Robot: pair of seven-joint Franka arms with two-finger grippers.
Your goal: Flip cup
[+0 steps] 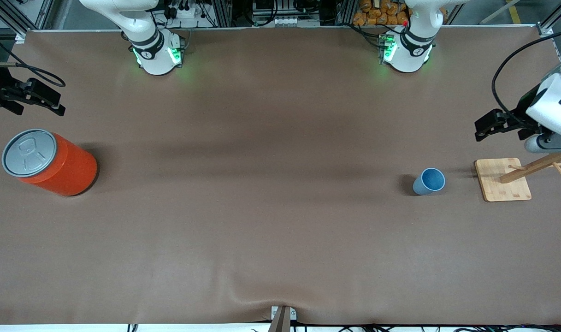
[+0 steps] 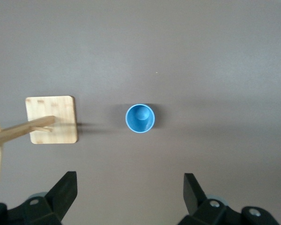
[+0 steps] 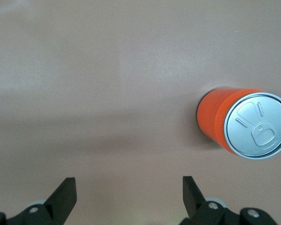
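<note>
Currently cup (image 1: 429,181) upright on worktop (image 1: 271,207); left end effector (image 2: 130,190) and right end effector (image 3: 129,194) wide open, empty; off-centre pinch risks cup skidding into wooden stand (image 1: 502,180)

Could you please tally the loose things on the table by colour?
Blue: 1, the cup
Orange: 1, the can
Light wood: 1, the stand
Total: 3

you have a brown table (image 1: 262,207) carrying three items: upright cup (image 1: 429,181) (mouth up), wooden stand (image 1: 502,179) just beside it, orange can (image 1: 50,162) well apart toward the right arm's end.
</note>
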